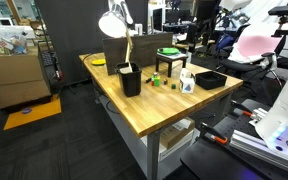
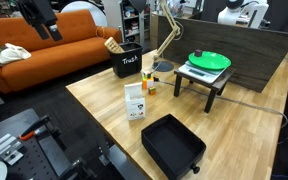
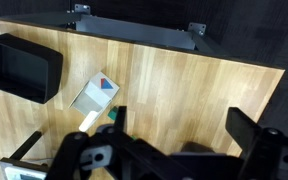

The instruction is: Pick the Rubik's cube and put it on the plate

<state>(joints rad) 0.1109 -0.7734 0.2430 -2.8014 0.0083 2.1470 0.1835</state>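
The Rubik's cube, seemingly the small coloured block, sat on the worktop just beside the white carton, well apart from the plate. The fingers hung spread and empty, with the carton ahead of them, off-centre.

Gripper: dark and blurred in the wrist view, cut off by the bottom edge; jaws wide open.
Black tray: clipped by the left edge.
Rubik's cube: too small to tell its faces.
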